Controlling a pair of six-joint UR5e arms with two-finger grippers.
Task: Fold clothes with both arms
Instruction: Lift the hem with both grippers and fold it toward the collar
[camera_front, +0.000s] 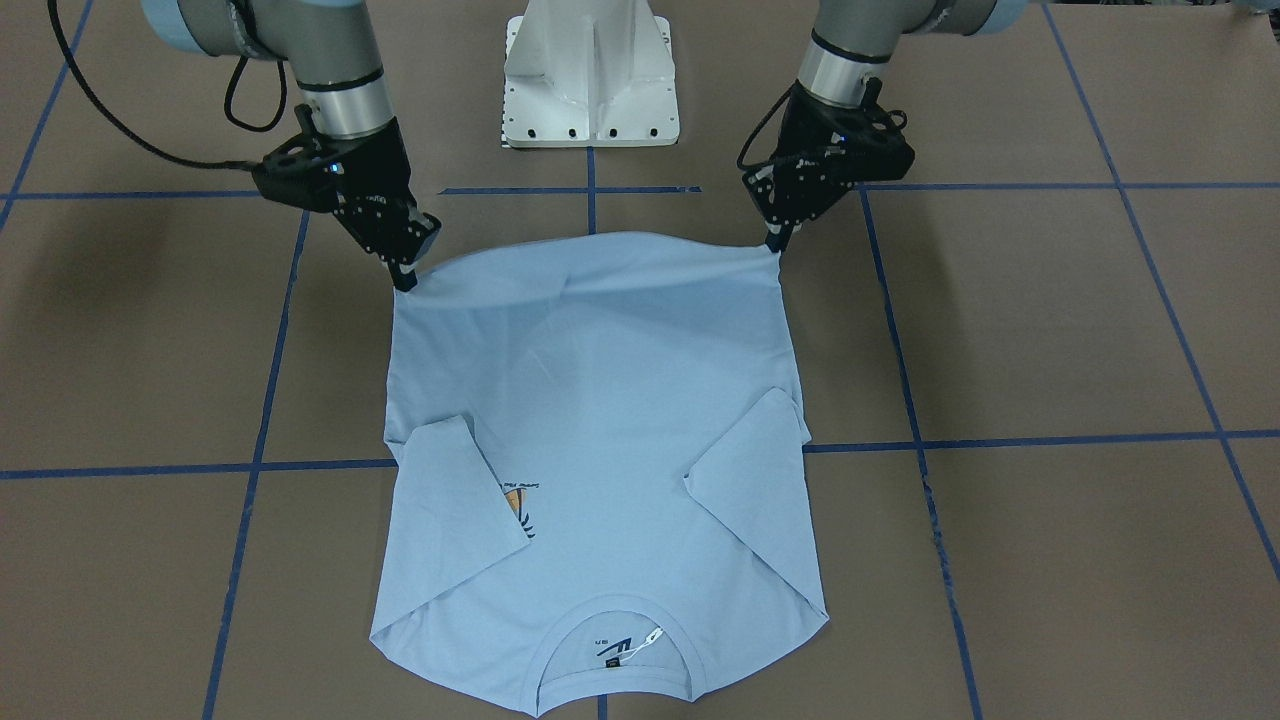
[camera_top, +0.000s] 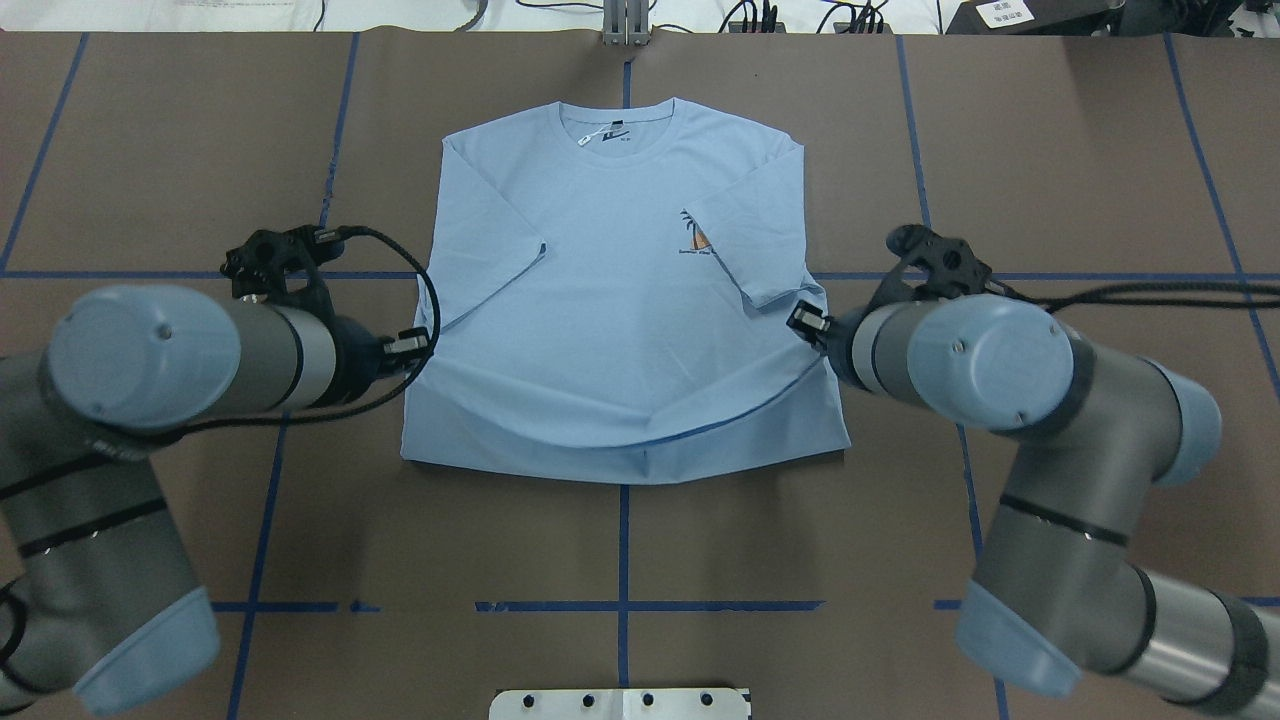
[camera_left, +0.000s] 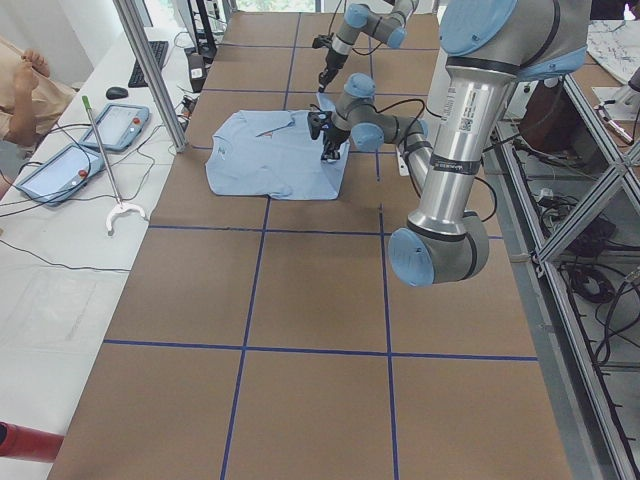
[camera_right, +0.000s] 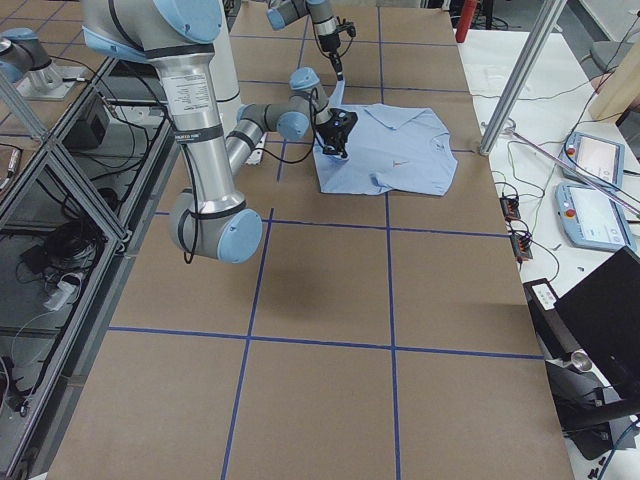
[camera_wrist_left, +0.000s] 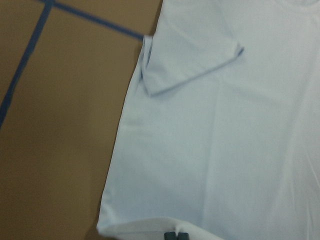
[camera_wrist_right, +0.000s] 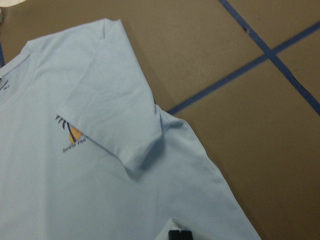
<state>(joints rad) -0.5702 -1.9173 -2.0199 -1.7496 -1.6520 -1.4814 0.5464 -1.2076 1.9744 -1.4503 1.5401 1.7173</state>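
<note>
Overhead exterior shows the T-shirt (camera_top: 620, 330) on the bench (camera_top: 1050, 150), long axis 6 to 12 o'clock, collar at 12, left gripper (camera_front: 778, 243) and right gripper (camera_front: 405, 280) each clamped on a hem corner lifted off the bench.

This was a robotics lab. Two industrial arms (camera_top: 150, 370) stood at a table (camera_left: 300, 300) papered brown and gridded with blue tape (camera_left: 257, 270). A white pedestal (camera_front: 590, 75) sat at top centre of the front view. At the upper left of the left-side view were teach pendants (camera_left: 115, 127), a keyboard (camera_left: 158, 62) and an aluminium post (camera_left: 150, 72).
</note>
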